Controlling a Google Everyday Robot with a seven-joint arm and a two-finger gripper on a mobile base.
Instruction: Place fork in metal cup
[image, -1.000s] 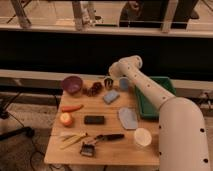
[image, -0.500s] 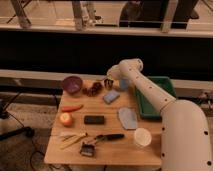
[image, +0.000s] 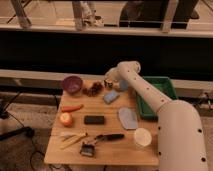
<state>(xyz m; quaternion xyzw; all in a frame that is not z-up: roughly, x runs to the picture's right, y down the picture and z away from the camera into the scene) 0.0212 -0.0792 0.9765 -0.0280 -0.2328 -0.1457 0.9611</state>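
My gripper (image: 108, 80) hangs at the back middle of the wooden table (image: 107, 155), at the end of the white arm reaching in from the right. It is right over a small dark metal cup (image: 106, 85), which it partly hides. I cannot make out a fork in the gripper. Pale yellow utensils (image: 72, 139) lie at the front left; I cannot tell whether one of them is the fork. A purple bowl (image: 72, 84) stands left of the cup.
A brown cluster (image: 93, 90), blue sponge (image: 110, 96), orange-red carrot (image: 72, 107), round orange fruit (image: 66, 119), black block (image: 94, 120), grey-blue cloth (image: 128, 118), black-handled tool (image: 110, 136), small brush (image: 88, 149) and white translucent cup (image: 142, 137) lie about. A green tray (image: 159, 95) sits at the right.
The gripper has shifted slightly left and down, toward the metal cup. The things on the table have not moved.
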